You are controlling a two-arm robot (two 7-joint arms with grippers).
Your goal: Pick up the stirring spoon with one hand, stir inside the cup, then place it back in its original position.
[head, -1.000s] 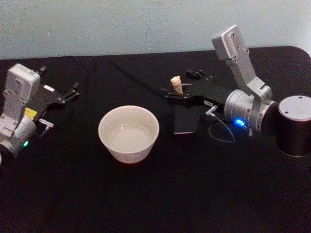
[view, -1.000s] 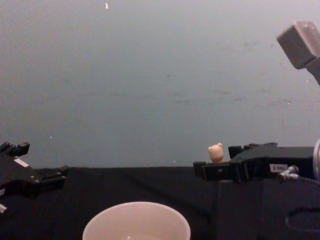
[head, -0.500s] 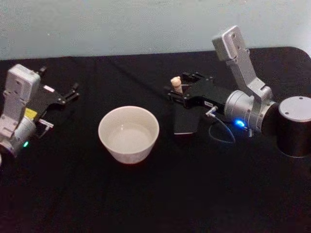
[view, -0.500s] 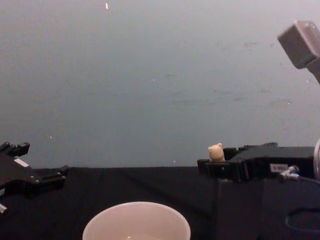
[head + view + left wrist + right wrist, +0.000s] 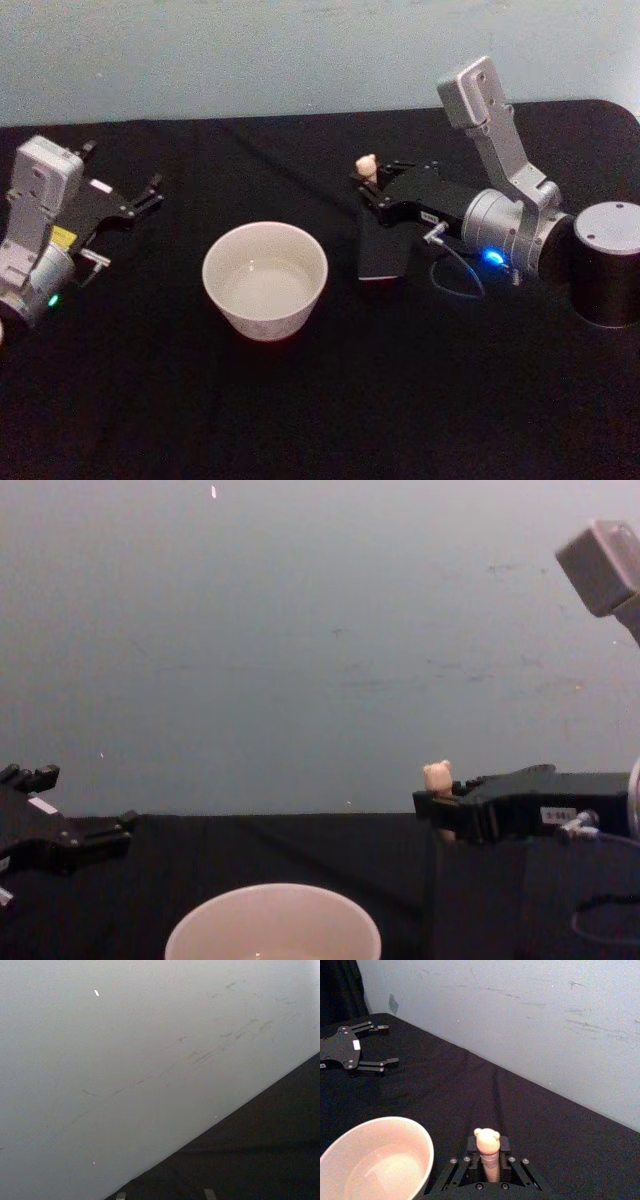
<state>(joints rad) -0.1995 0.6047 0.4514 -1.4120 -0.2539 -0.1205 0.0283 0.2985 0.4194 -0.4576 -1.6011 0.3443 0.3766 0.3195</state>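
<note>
Above the holder (image 5: 381, 250), the right gripper (image 5: 372, 182) pinches the spoon (image 5: 367, 166) in closed jaws; best lift straight until its bowl clears. Left gripper (image 5: 122, 170) idles at the table's (image 5: 300, 400) left edge, jaws spread.

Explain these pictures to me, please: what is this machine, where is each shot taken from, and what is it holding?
It is a robot with two arms, each ending in a grasping tool. One picture looks down from its head, one looks forward from its chest, and one comes from a camera on each wrist. On the black table stand a cream cup and a dark square holder. The right tool is closed on the stirring spoon, the one with the little bear head, right over that holder. The left tool rests open and idle at the table's left side.
</note>
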